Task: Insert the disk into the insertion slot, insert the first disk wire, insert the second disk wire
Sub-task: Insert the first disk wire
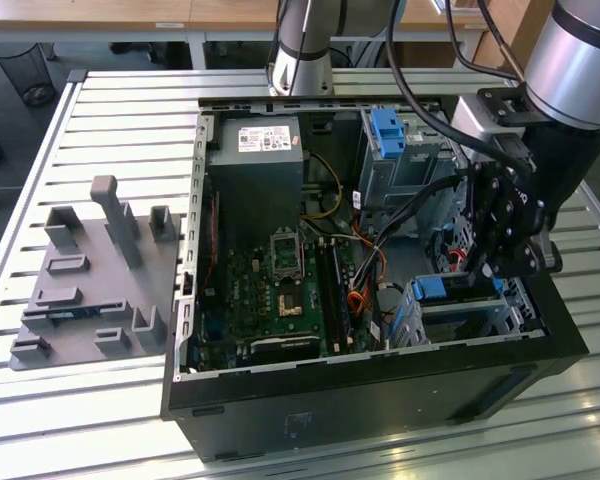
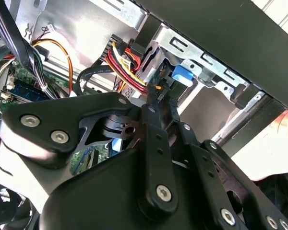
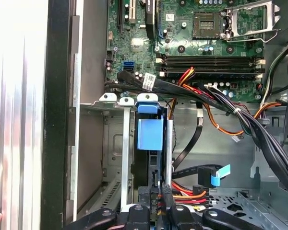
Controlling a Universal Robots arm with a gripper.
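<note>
The gripper (image 1: 477,270) is reaching down into the open computer case (image 1: 380,390) on the exterior view's right, hanging right over the insertion slot (image 1: 480,322) by the case's near wall. The disk (image 1: 445,290) is sitting inside that slot, with its blue carrier end showing at the side facing the motherboard (image 1: 280,290). In the first wrist view the blue carrier of the disk (image 3: 150,134) is lying between the silver rails of the insertion slot (image 3: 113,143), and the gripper (image 3: 159,194) is poised just behind it. Its jaws are drawn close together, pinching the dark plug at the end of the red, yellow and black disk wire (image 3: 187,191). The second wrist view is showing the same: the gripper (image 2: 159,93) is narrowing to a point on that plug, and the disk wire (image 2: 127,67) is looping away toward the boards. The blue end of the disk (image 2: 182,74) is lying just beyond the tips, under the slot's perforated metal (image 2: 182,45). A blue-tipped cable (image 3: 221,175) is lying loose on the case floor near the gripper. A person's hand (image 2: 283,129) is out over the table, clear of the case. Out on the slatted table (image 1: 110,110), a grey fixture plate (image 1: 90,290) is lying well apart from the action.
</note>
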